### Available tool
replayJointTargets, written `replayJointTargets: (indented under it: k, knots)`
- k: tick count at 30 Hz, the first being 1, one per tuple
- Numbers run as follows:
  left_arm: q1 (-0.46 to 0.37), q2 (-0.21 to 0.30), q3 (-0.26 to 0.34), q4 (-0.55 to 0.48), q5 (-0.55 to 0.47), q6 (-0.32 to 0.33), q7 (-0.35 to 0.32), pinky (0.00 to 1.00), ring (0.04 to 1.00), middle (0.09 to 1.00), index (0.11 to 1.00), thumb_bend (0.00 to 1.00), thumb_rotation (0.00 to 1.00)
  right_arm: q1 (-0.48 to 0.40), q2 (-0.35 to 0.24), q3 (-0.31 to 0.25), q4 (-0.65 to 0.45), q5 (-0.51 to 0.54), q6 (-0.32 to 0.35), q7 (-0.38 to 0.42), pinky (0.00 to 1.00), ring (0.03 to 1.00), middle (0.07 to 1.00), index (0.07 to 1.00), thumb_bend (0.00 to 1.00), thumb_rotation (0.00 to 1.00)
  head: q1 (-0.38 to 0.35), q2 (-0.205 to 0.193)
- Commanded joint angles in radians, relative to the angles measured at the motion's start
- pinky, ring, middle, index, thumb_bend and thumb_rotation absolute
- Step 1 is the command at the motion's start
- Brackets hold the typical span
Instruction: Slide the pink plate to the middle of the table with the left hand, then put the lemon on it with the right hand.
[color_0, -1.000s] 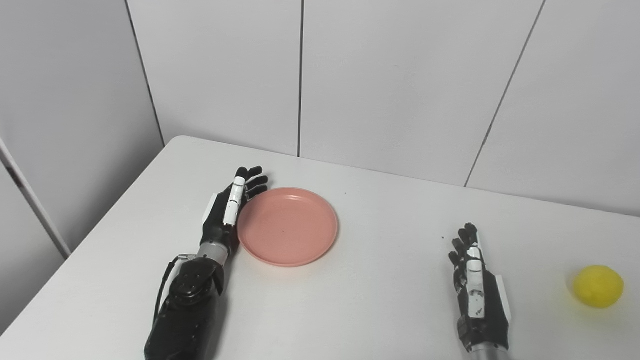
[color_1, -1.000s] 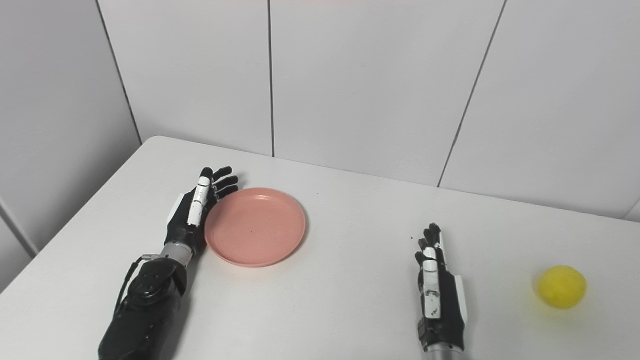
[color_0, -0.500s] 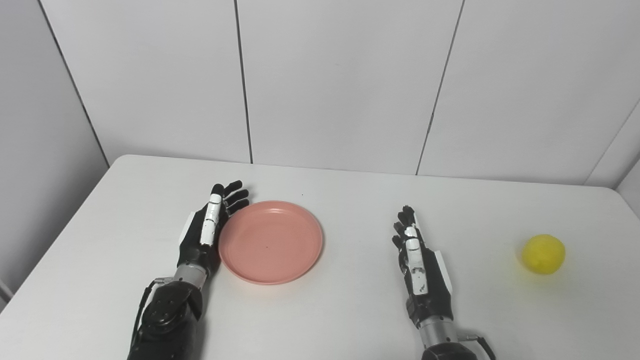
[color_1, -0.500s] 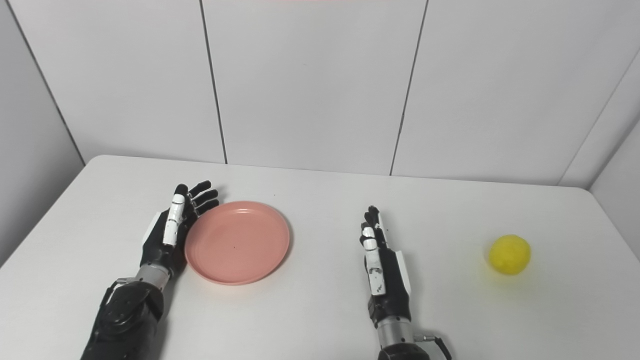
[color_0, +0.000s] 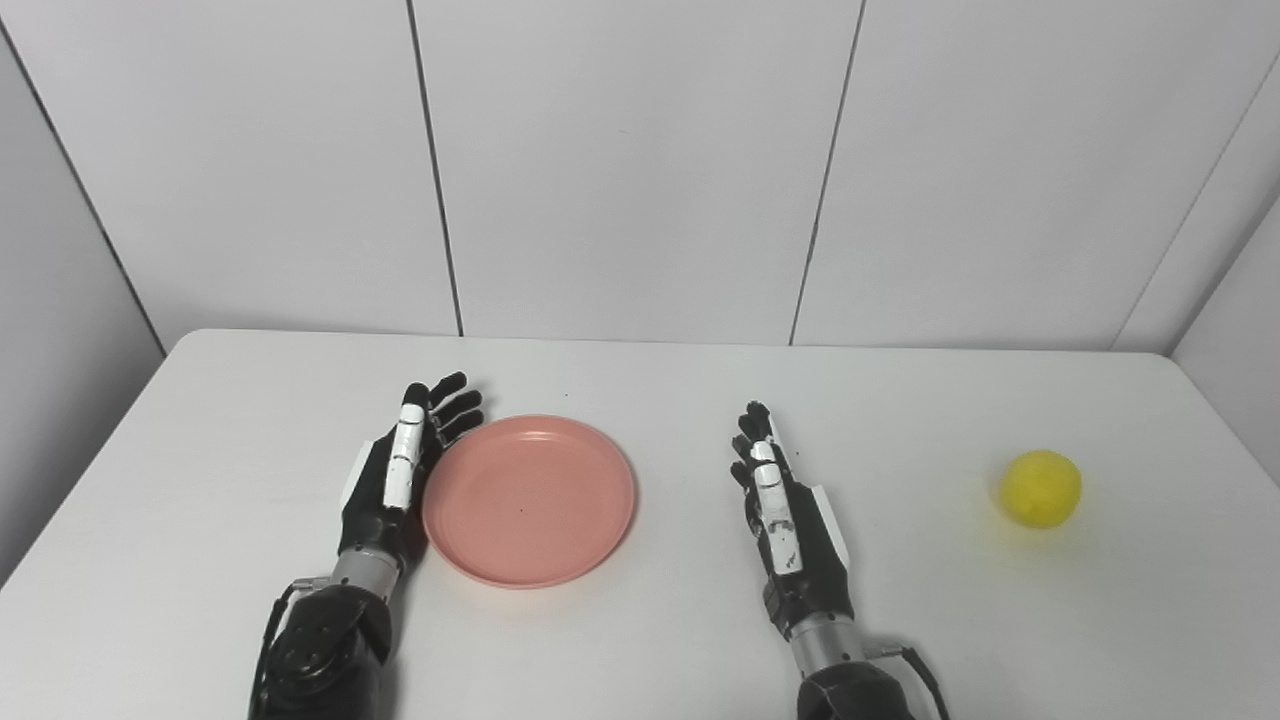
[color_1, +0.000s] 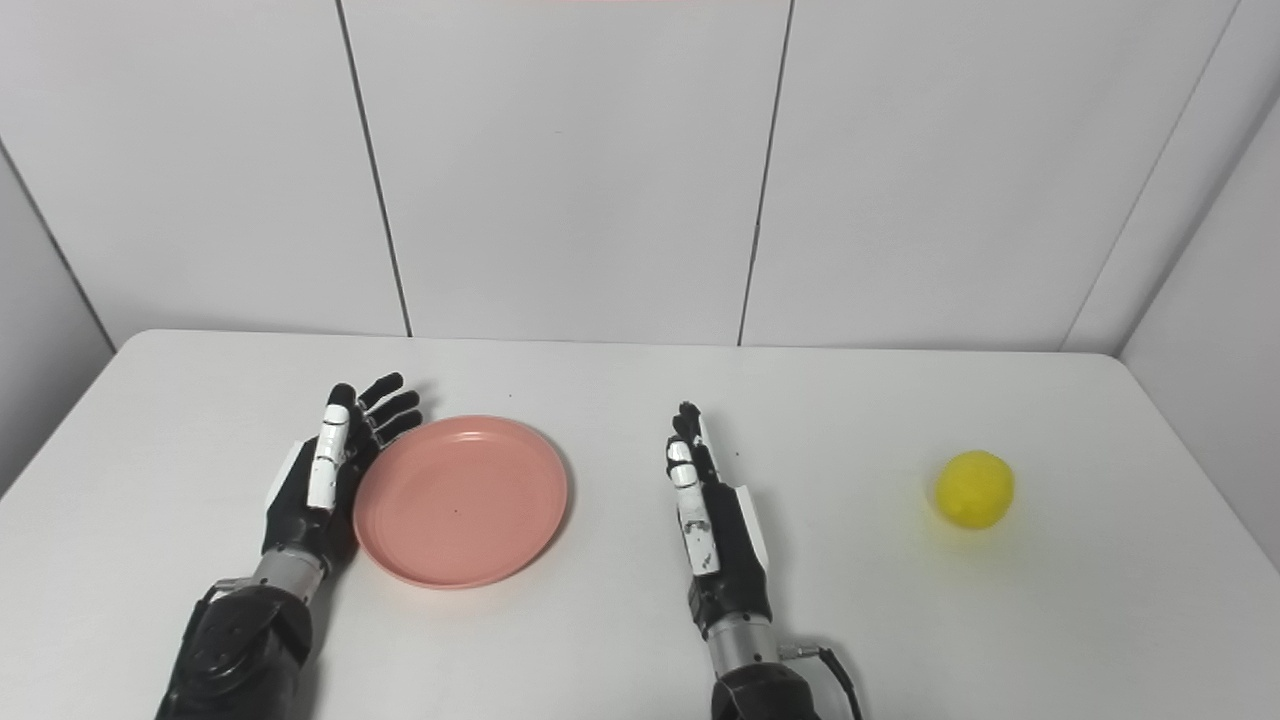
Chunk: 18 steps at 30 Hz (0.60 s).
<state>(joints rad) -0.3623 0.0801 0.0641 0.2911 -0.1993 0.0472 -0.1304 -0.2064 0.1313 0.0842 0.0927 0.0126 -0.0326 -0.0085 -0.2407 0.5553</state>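
Observation:
A pink plate (color_0: 528, 498) lies flat on the white table (color_0: 640, 640), left of the middle. My left hand (color_0: 395, 475) rests edge-on against the plate's left rim, fingers stretched out and apart, holding nothing. My right hand (color_0: 785, 515) stands open on the table to the right of the plate, a gap between them. A yellow lemon (color_0: 1041, 487) sits far to the right, well apart from the right hand. In the right eye view the same plate (color_1: 460, 500) and lemon (color_1: 974, 488) show.
White wall panels (color_0: 640, 170) rise right behind the table's far edge. The table's right edge (color_1: 1200, 470) runs close past the lemon.
The camera has swung to the right, so the whole scene shifted left in the picture. The left hand stays against the plate's rim; the plate has slid to the right, towards the table's middle; the lemon shows no clear move of its own.

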Motion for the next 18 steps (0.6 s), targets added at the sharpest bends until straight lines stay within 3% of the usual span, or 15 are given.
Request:
replayJointTargets:
  k: [1, 18]
  knots:
    - [0.008, -0.017, -0.012, 0.002, -0.006, 0.012, -0.012, 0.82, 0.837, 0.833, 0.816, 0.65, 1.00, -0.037, 0.009, 0.002, -0.019, -0.009, -0.024, -0.002, 1.00, 1.000, 1.000, 1.000, 0.74, 1.00, -0.010, 0.002]
    - [0.046, -0.099, -0.042, -0.052, 0.035, 0.027, 0.034, 0.87, 0.874, 0.869, 0.859, 0.65, 1.00, -0.030, 0.000, -0.013, -0.037, -0.006, -0.013, -0.001, 1.00, 1.000, 1.000, 1.000, 0.76, 1.00, -0.015, 0.008]
